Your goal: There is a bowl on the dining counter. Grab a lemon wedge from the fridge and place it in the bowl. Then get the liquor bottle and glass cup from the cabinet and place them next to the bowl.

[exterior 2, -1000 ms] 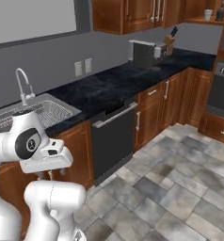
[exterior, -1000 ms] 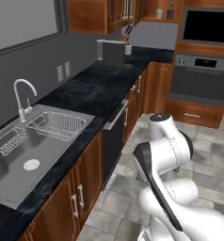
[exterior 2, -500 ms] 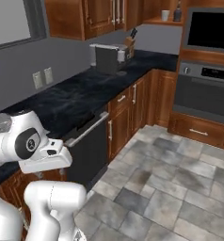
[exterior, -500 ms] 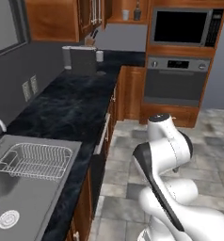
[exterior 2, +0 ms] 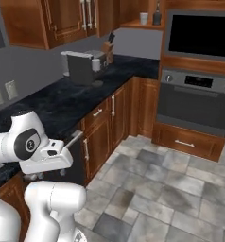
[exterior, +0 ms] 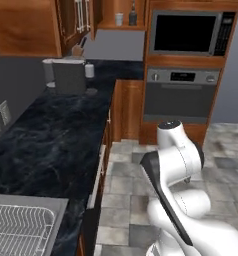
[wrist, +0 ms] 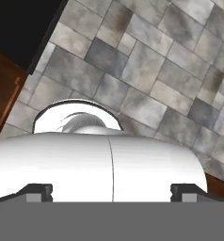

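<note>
Our claw [wrist: 111, 194] is hanging with its jaws spread wide and nothing between them, and the hand view is looking down past it at the grey tile floor [wrist: 147, 70]. We are carrying nothing.

Both base views are sweeping along the kitchen counter [exterior: 46, 145]. A second ago the sink sat at the left of the left base view; now only the corner of the sink [exterior: 21, 230] and its wire rack are showing at the bottom. The things themselves are not moving, so we are judging that our base is driving and turning toward the far corner.

That is bringing the cabinet [exterior: 66, 25] into sight, with its doors closed. On the shelf [exterior: 123, 27] beside it, the glass cup [exterior: 119, 19] and the liquor bottle [exterior: 133, 14] are standing upright, just beside each other, the cup on the left. We are taking this as the approach for the fetching step, with both still high and well apart from our hand.

Below, the black marble-look counter is carrying a grey boxy appliance [exterior: 68, 76] and a knife block [exterior: 80, 50] near the wall. A microwave [exterior: 191, 32] is sitting above an oven [exterior: 181, 95] to the right of the shelf, and wooden base cupboards [exterior 2: 105, 127] are lining the floor.
</note>
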Available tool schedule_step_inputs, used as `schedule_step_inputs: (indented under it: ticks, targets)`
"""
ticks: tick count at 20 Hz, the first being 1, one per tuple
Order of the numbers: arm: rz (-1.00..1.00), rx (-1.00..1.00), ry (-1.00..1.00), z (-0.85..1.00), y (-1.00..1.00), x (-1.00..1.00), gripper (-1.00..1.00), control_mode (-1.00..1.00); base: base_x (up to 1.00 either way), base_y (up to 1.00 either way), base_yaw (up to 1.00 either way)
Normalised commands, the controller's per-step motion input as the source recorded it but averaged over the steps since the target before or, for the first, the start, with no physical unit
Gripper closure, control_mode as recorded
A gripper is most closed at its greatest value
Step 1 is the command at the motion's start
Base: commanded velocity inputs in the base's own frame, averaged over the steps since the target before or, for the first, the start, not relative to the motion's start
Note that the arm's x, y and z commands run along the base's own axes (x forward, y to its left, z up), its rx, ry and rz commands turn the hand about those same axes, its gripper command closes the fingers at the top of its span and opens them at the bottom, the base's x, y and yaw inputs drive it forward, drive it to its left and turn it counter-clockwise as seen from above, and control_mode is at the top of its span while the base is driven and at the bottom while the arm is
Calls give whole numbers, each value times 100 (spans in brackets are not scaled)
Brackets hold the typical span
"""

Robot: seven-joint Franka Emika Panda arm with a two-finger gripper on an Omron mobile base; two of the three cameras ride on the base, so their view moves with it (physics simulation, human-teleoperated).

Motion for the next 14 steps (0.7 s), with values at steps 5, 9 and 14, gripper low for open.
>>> schedule_step_inputs:
  ticks: [5, 9, 14]
  targets:
    - [0, 0, 0, 0, 0, 0, -100, 100, 100, -35, 1]
    - [0, 0, 0, 0, 0, 0, -100, 100, 100, -33, 2]
    - [0, 0, 0, 0, 0, 0, -100, 100, 100, -34, 4]
